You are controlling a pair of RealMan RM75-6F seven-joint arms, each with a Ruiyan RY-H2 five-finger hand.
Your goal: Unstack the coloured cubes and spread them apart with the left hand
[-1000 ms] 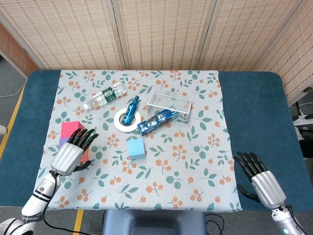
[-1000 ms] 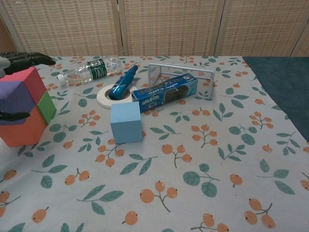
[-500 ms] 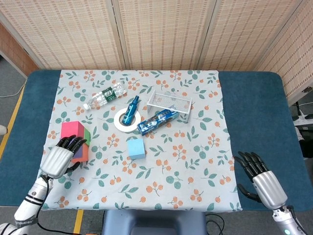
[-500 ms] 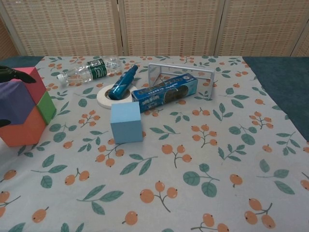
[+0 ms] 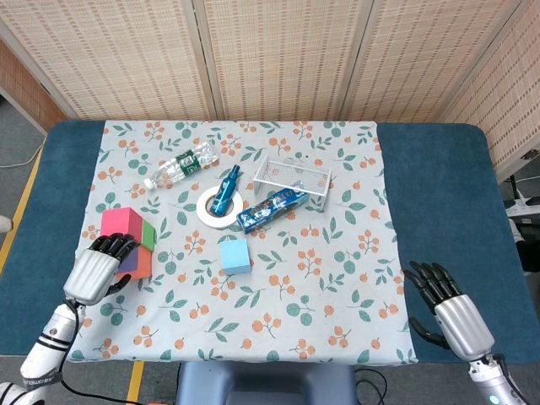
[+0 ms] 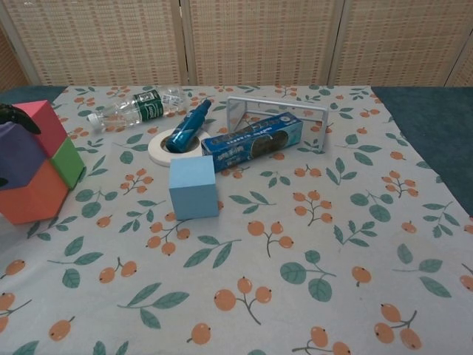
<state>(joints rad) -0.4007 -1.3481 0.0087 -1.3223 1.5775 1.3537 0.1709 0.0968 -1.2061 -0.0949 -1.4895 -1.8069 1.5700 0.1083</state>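
Observation:
The cube stack stands at the cloth's left edge: a pink cube (image 5: pixel 122 223) (image 6: pixel 43 124) and a purple cube (image 5: pixel 132 261) (image 6: pixel 16 154) sit on top, with a green cube (image 5: pixel 148 234) (image 6: pixel 69 161) and an orange cube (image 5: pixel 143 269) (image 6: pixel 33 194) below. A light blue cube (image 5: pixel 235 255) (image 6: pixel 194 186) stands alone mid-table. My left hand (image 5: pixel 93 270) is at the stack's left side. Its bent fingertips (image 6: pixel 12 112) reach the purple cube's top edge and grip nothing. My right hand (image 5: pixel 451 314) rests open at the front right, far from the cubes.
Behind the blue cube lie a tape roll (image 5: pixel 208 212) with a blue marker (image 5: pixel 226 191) across it, a blue packet (image 5: pixel 272 208), a wire basket (image 5: pixel 294 177) and a plastic bottle (image 5: pixel 180 167). Bare floral cloth spreads in front of and to the right of the blue cube.
My left hand has drawn back to the left, from over the stack to its left side, and its fingers have curled in. Some of the stacked cubes have shifted a little; my right hand has stayed put.

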